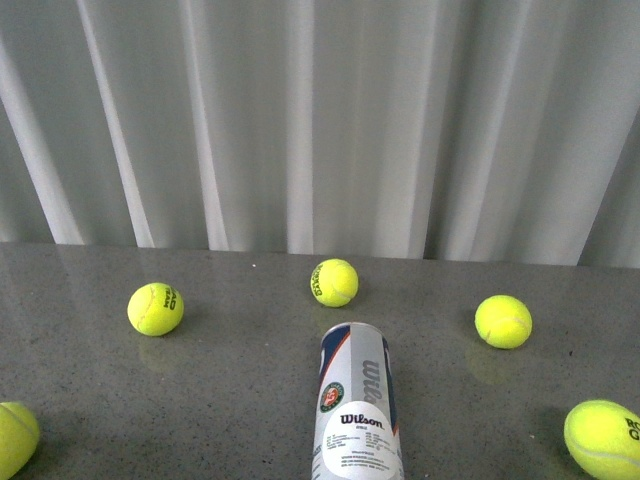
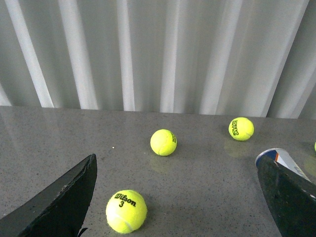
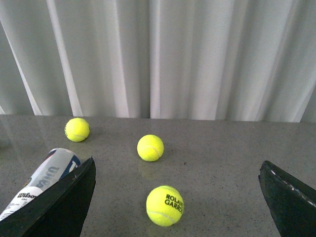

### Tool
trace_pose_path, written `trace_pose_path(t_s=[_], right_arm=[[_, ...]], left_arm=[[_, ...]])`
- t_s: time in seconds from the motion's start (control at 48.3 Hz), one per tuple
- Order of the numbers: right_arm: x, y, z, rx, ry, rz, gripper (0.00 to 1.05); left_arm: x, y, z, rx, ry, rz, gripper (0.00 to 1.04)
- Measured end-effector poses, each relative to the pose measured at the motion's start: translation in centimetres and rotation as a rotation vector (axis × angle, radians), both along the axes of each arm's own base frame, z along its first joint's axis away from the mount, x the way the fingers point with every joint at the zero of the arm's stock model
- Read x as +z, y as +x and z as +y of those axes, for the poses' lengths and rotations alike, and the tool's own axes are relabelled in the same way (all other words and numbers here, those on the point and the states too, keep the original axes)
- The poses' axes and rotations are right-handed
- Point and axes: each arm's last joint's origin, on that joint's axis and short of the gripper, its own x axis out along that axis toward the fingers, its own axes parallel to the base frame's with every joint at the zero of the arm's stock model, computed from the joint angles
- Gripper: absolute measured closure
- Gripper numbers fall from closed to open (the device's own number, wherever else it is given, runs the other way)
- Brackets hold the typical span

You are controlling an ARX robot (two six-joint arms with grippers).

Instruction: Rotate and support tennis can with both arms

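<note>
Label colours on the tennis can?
Tennis can: white label, navy sides, orange stripe, black Wilson lettering. Best in the front view.

We see the tennis can [image 1: 358, 410] cut off at 6 o'clock | one ball [image 1: 14, 436] clipped at 8 o'clock, another ball [image 1: 605, 438] at 4 | we cannot read the label's small print [image 1: 357, 456].

Tennis can [image 1: 358, 405] lying front-centre on grey speckled desk [image 1: 240, 390], one yellow tennis ball [image 1: 334, 282] behind it, two balls [image 1: 155, 308] left, two right, white curtain [image 1: 300, 120] behind
</note>
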Motion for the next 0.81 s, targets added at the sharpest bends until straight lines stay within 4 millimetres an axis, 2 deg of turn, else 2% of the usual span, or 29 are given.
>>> trace_pose_path(t_s=[0.807], right_arm=[[0.0,0.0,0.0,0.0,0.0,0.0,0.07]], left_arm=[[0.0,0.0,0.0,0.0,0.0,0.0,0.07]])
